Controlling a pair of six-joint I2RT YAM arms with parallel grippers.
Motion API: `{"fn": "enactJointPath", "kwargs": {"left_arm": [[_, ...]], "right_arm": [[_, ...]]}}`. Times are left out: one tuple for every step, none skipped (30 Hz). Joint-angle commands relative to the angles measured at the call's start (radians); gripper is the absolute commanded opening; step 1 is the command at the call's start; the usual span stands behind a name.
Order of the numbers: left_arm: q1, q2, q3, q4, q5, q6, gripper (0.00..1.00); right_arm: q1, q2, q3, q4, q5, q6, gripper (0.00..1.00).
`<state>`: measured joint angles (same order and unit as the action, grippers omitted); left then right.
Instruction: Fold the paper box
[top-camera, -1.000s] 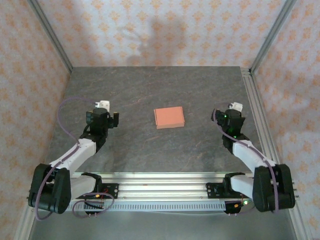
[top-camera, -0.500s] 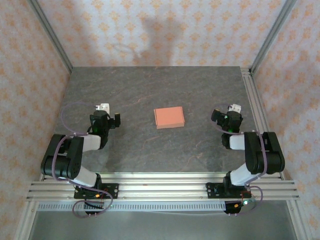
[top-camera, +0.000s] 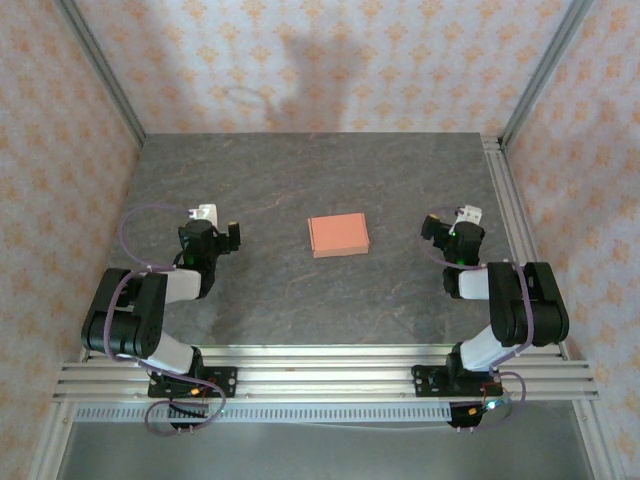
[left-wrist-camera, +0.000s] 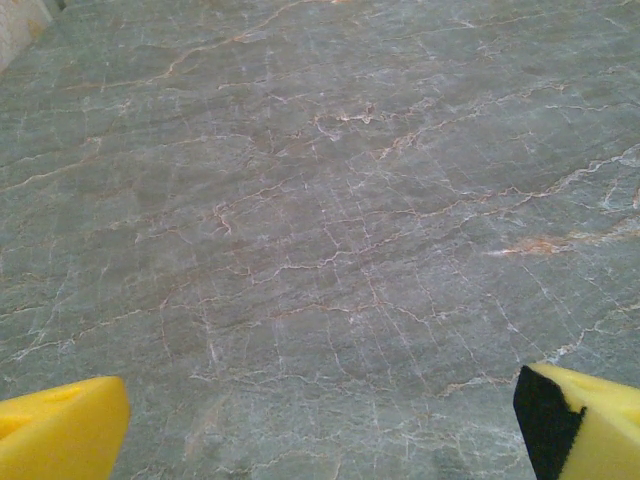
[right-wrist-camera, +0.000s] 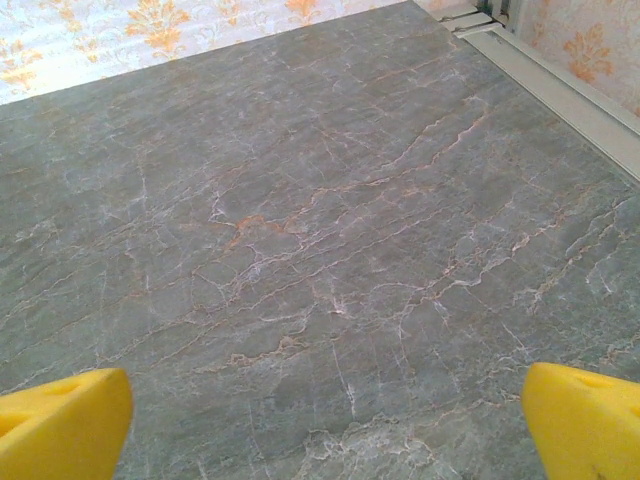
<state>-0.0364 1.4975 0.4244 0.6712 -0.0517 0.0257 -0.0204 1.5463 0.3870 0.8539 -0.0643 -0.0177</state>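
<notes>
While it looks like real stone at first, the worktop (top-camera: 300, 170) is a flat grey-green marble-look surface with thin white and rusty-orange veins. The paper box (top-camera: 338, 235) lies on it roughly in the middle, between the two arms and well apart from both. From above the box reads as a small flat salmon-orange card rectangle with crisp edges, its near edge a slightly lighter strip, matte and not glossy. The overhead camera also gives the layout: the left end effector (top-camera: 210, 236) and the right end effector (top-camera: 452, 236) each sit low over bare worktop on their own side, and ribbed aluminium rails (top-camera: 320, 370) run along the near edge. Cream wallpaper (top-camera: 300, 60) with an orange floral print goes round the back and sides. The wrist cameras add the close-up stuff. On the left wrist view the fingertips (left-wrist-camera: 60, 435) are chunky bright yellow wedges, and one has a black pad (left-wrist-camera: 545, 420) on its inner face. On the right wrist view there are matching yellow fingertips (right-wrist-camera: 60, 425), plus a pale metal frame rail (right-wrist-camera: 560, 90) at the worktop's edge. Both end effectors are spread wide with nothing but stone between the tips.
</notes>
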Motion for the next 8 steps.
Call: {"fn": "enactJointPath", "kwargs": {"left_arm": [[0.002, -0.005, 0.018, 0.040, 0.000, -0.008, 1.00], [0.002, -0.005, 0.017, 0.040, -0.001, -0.007, 1.00], [0.001, -0.005, 0.018, 0.039, -0.002, -0.007, 1.00], [0.001, -0.005, 0.019, 0.039, 0.000, -0.008, 1.00], [0.001, -0.004, 0.019, 0.039, -0.002, -0.008, 1.00], [0.001, -0.005, 0.019, 0.039, -0.002, -0.008, 1.00], [0.001, -0.005, 0.018, 0.039, -0.001, -0.008, 1.00], [0.002, -0.005, 0.019, 0.039, -0.002, -0.007, 1.00]], "right_arm": [[0.007, 0.006, 0.006, 0.031, 0.001, -0.013, 0.99], [0.007, 0.006, 0.006, 0.031, 0.002, -0.013, 0.99], [0.007, 0.006, 0.005, 0.031, 0.002, -0.013, 0.99], [0.007, 0.006, 0.006, 0.031, 0.002, -0.013, 0.99], [0.007, 0.005, 0.006, 0.031, 0.002, -0.013, 0.99], [0.007, 0.005, 0.006, 0.031, 0.004, -0.013, 0.99], [0.007, 0.005, 0.006, 0.031, 0.003, -0.012, 0.99], [0.007, 0.006, 0.006, 0.031, 0.003, -0.013, 0.99]]}}
